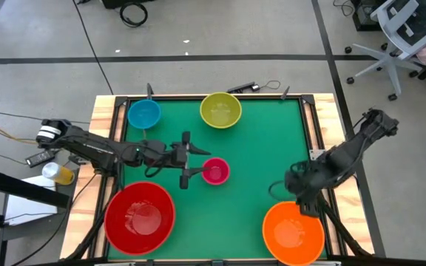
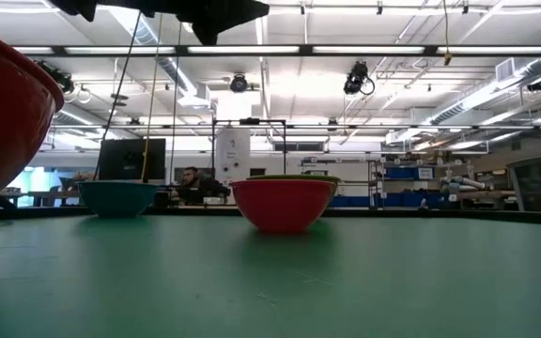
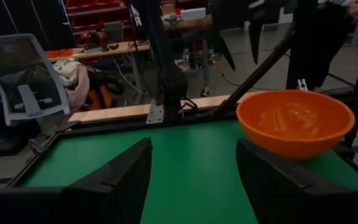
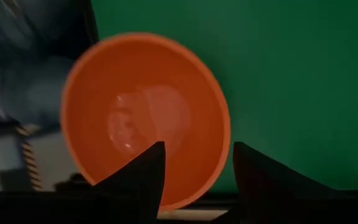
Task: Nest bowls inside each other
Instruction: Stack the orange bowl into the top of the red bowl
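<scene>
Five bowls stand on their bases on the green table [image 1: 265,140]: blue [image 1: 145,113] at the far left, yellow-green [image 1: 220,109] at the far middle, pink [image 1: 215,171] in the middle, red [image 1: 140,216] at the near left and orange [image 1: 293,233] at the near right. My left gripper [image 1: 187,158] is open and points level toward the right edge, its fingertips just left of the pink bowl. Nothing shows between its fingers [image 3: 194,162]. My right gripper [image 1: 296,193] is open and points down above the orange bowl's far rim [image 4: 197,162].
The table has a raised dark frame and wooden side strips [image 1: 102,118]. A small bottle and cables [image 1: 58,171] lie beyond the left edge. The low view shows the pink bowl [image 2: 283,202] in front of the yellow-green one, with the red bowl's wall [image 2: 7,103] close at the left.
</scene>
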Available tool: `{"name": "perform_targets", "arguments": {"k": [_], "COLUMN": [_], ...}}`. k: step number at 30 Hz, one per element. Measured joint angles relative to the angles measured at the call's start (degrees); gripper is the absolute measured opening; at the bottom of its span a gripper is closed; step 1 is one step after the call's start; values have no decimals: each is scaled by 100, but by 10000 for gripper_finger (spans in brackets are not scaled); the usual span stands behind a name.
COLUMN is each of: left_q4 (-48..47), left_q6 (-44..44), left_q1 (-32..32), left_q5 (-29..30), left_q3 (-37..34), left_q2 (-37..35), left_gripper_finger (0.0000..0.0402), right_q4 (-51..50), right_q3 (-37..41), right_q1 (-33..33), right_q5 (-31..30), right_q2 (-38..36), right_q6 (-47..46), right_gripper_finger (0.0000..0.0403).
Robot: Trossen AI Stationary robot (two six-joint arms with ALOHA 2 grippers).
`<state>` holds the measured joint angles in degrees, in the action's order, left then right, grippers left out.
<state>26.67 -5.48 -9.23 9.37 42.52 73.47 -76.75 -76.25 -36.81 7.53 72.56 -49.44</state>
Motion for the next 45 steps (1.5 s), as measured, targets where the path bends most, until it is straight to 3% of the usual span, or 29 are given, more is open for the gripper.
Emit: {"name": "perform_targets", "arguments": {"k": [9, 15, 26, 33, 45], "left_q4": [-30, -34, -56, -193, -211], "left_q6": [89, 103, 123, 127, 128], "left_q1": [-79, -76, -52, -22, -20], "left_q5": [-1, 1, 1, 1, 3], "left_q3": [0, 0, 0, 0, -2], "left_q2": [2, 0, -2, -2, -2], "left_gripper_finger": [235, 235, 235, 235, 235], "right_q4": [26, 237, 770, 1317, 2176], "right_q3": [465, 1034, 2162, 2576, 3135], "right_q1": [-735, -1091, -1451, -1667, -1894], "right_q5": [-242, -294, 360, 372, 261], "right_q2": [520, 298, -127, -404, -506], "right_q6": [-621, -1297, -2679, -3574, -4099], "right_gripper_finger": [195, 201, 225, 242, 247]}}
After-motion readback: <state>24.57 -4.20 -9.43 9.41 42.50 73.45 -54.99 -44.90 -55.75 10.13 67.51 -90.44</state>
